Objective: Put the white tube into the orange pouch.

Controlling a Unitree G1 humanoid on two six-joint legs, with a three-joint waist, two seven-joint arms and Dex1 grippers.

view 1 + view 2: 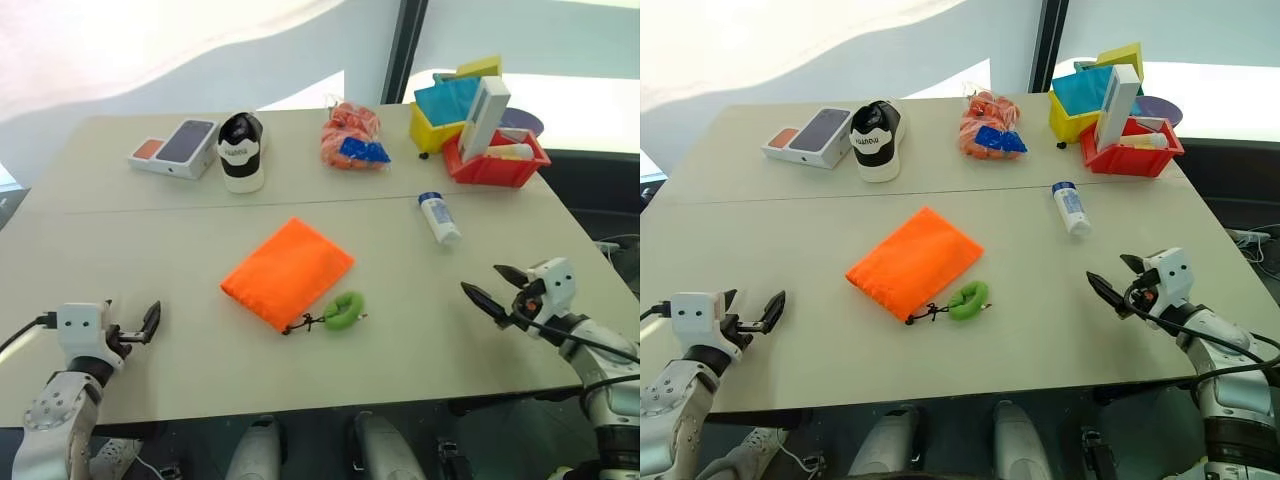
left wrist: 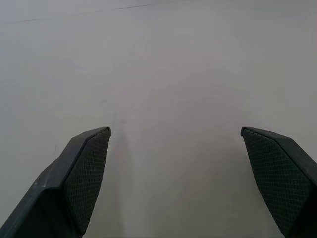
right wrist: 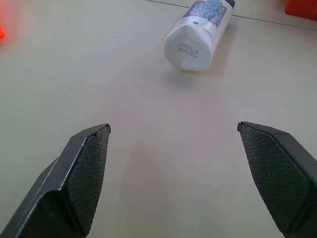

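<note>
The white tube (image 1: 439,218) with a blue cap lies on its side on the right half of the beige table (image 1: 150,250). In the right wrist view the white tube (image 3: 199,34) lies a little way ahead of my fingers, its flat end toward me. The orange pouch (image 1: 288,271) lies flat at mid-table, its dark cord ending in a green ring (image 1: 344,311). My right gripper (image 1: 492,286) hovers open near the front right edge, short of the tube. My left gripper (image 1: 132,318) is open over bare table at the front left, well away from the pouch.
Along the far side lie a phone box (image 1: 175,148), a black-and-white shoe (image 1: 241,150) and an orange mesh bag (image 1: 352,135). A yellow bin (image 1: 437,127) and a red bin (image 1: 495,165) holding a white box stand at the far right corner.
</note>
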